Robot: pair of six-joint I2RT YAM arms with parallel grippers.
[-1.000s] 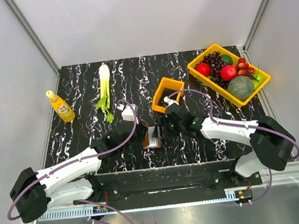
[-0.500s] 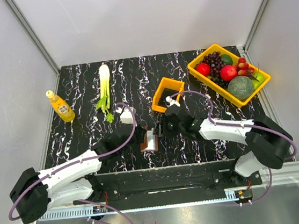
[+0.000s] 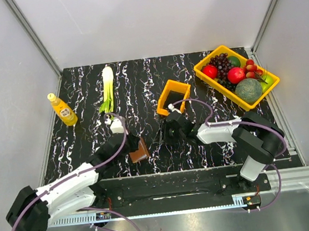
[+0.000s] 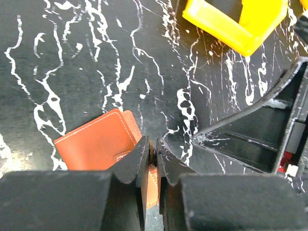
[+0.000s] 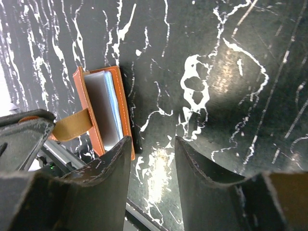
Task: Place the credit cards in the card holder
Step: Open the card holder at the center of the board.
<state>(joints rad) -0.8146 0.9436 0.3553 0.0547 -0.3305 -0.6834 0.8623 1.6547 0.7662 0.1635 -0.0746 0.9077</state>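
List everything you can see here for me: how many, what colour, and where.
table: one, black with white veins, under everything
bottle: one, yellow, far left
celery: one, white and green, back left
bin: one, orange, centre
tray: one, yellow, back right
fruit: several, red, purple and green, in the tray
wallet: one, brown, near edge at centre
cards: count unclear, pale grey-blue, inside the wallet
arms: two, white and black, along the near edge
left fingers: black, shut on the wallet's strap
right fingers: black, open, empty, beside the wallet
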